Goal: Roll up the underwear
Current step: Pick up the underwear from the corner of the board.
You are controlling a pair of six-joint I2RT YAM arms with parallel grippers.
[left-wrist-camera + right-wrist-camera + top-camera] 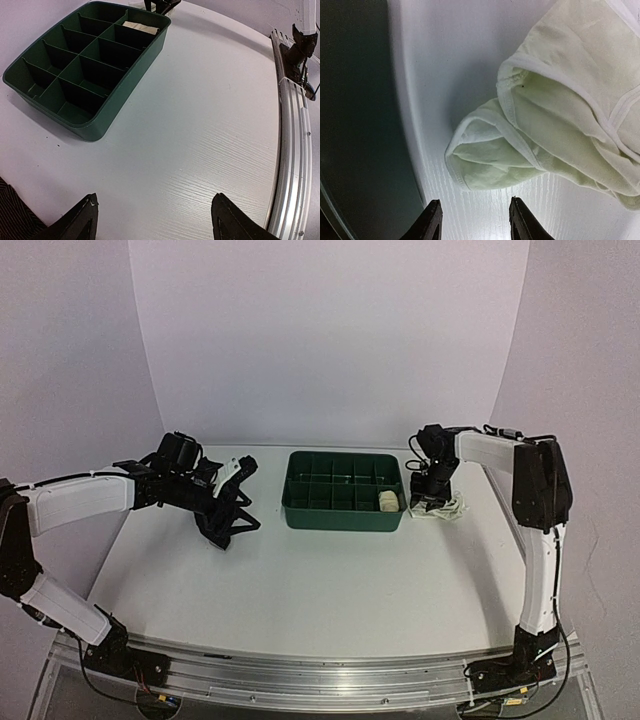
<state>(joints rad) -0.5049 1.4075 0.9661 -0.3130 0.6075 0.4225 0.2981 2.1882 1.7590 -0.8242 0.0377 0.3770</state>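
A white underwear [560, 115] lies crumpled on the table just right of the green tray, also seen as a pale heap [443, 508] in the top view. My right gripper [475, 207] hovers over its near edge, open, with bare table between the fingers. A black underwear [222, 525] lies bunched left of the tray; only its corner [12, 215] shows in the left wrist view. My left gripper [155, 210] is wide open over bare table beside it, holding nothing. A cream rolled underwear [389, 501] sits in the tray's front right compartment.
The green divided tray [345, 514] stands mid-table between the two arms; its dark wall [355, 125] is close on the left of my right gripper. An aluminium rail [290, 150] runs along the table's near edge.
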